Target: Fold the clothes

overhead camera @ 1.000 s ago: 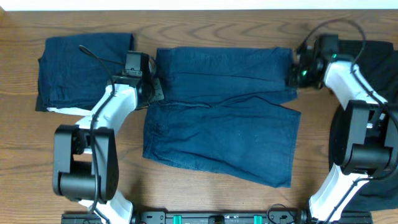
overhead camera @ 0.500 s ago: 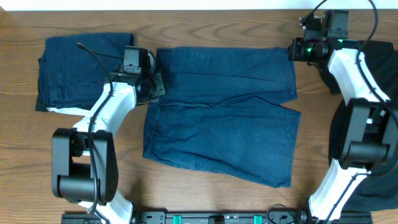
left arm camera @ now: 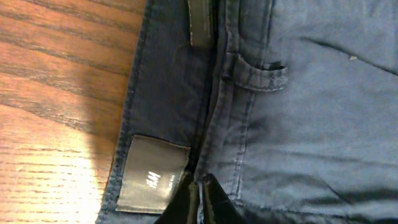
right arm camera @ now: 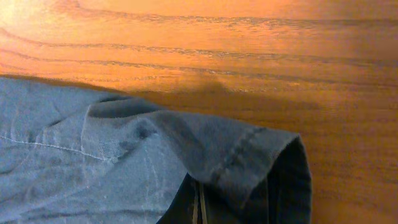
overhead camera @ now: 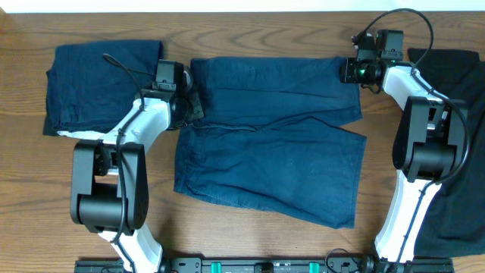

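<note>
Overhead, left end effector (overhead camera: 191, 108) clenched on navy shorts, right end effector (overhead camera: 346, 70) closed at their far right corner

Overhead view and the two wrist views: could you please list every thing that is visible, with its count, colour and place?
navy shorts: one, dark blue, spread flat mid-table.
folded garment: one, dark navy, far left, apart from the shorts.
white strip: one, white, at the folded garment's near edge.
black garment: one, black, right edge, partly behind the right arm.
labels: two, dark grey, on the shorts' waistband.
table: one, brown wood, under everything.
left gripper: one, black, fingers pinched on the shorts' waistband.
right gripper: one, black, at the shorts' far right corner, fingers together; grip unclear.
</note>
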